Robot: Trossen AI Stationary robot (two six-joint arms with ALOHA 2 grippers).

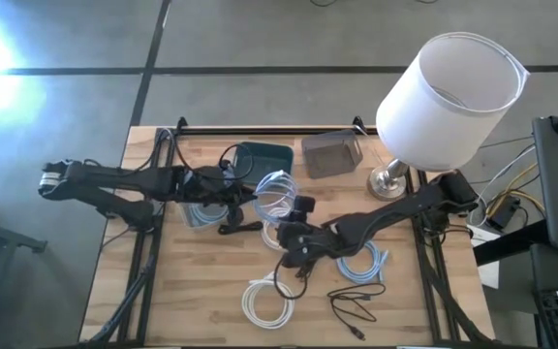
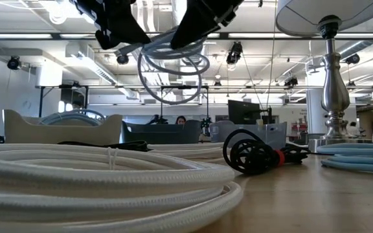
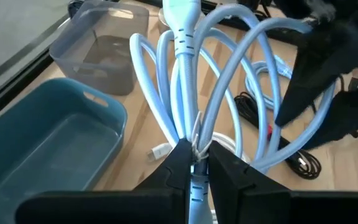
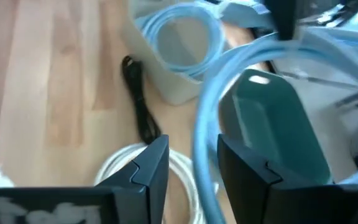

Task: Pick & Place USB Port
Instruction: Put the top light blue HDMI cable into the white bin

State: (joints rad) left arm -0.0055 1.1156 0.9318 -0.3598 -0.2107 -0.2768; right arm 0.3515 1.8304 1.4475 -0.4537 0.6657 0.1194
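A light blue coiled USB cable [image 1: 275, 193] is held up over the table's middle; in the low view the cable [image 2: 173, 68] hangs clear of the wood. My left gripper [image 1: 244, 200] reaches in from the left and is shut on it. My right gripper [image 1: 294, 219] comes from the right, open, with one strand of the cable [image 4: 201, 146] running between its fingers [image 4: 151, 165]. A teal bin [image 1: 264, 160] and a grey bin [image 1: 331, 155] stand on the far side. My left gripper [image 3: 196, 165] pinches the bundled strands of the coil [image 3: 194, 140] between its two fingers, where the loops gather. The loops fan out beyond the fingers, and the coil is lifted clear of the table. My right gripper: whether its fingers touch the strand, I cannot tell.
A pale bin with another blue coil [image 1: 201, 215] sits under my left arm. A white coil [image 1: 267, 301], a black cable [image 1: 355, 304] and a blue coil [image 1: 362, 262] lie on the near half. A second black cable [image 1: 240, 228] lies mid-table. A lamp [image 1: 449, 92] stands far right.
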